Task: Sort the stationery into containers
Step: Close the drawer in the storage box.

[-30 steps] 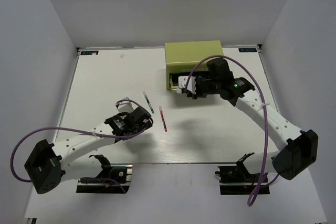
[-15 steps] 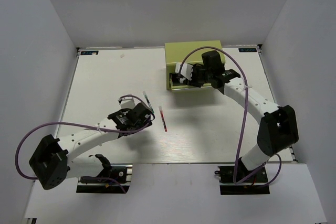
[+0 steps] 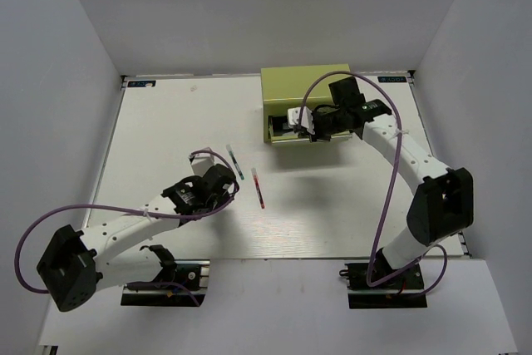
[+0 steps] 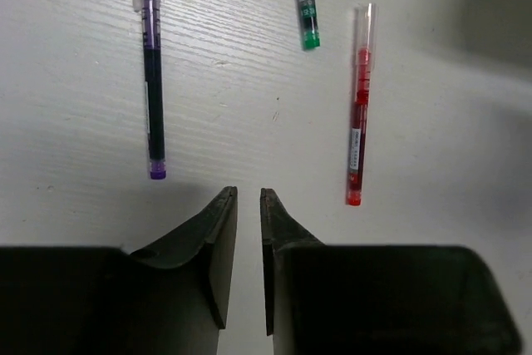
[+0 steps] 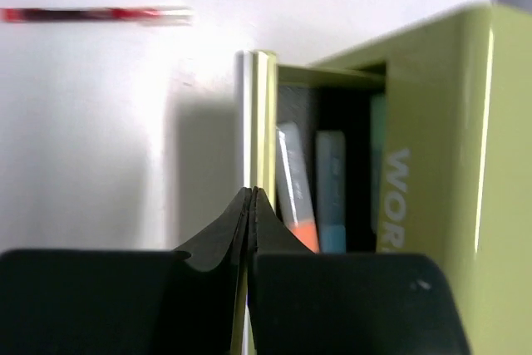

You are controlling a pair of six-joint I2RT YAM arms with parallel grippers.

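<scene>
The olive chest [image 3: 303,87] stands at the back, just right of centre, with its upper drawer [image 5: 264,122] pulled out. Inside lie a white pen with an orange tip [image 5: 293,193] and a light-blue stick [image 5: 330,189]. My right gripper [image 3: 290,125] is shut, its tips [image 5: 251,194] together over the drawer's front panel, gripping nothing. On the table lie a red pen [image 4: 358,114], a green-tipped pen [image 4: 305,2] and a purple pen [image 4: 151,81]. My left gripper [image 4: 248,197] sits just short of them, its jaws nearly together with nothing between.
The red pen [image 3: 258,188] and green-tipped pen [image 3: 235,160] lie mid-table between the two arms. Purple cables loop off both arms. White walls close in the table on three sides.
The left gripper has closed from wide open, staying near the pens. The right gripper has shut and shifted at the drawer front.
</scene>
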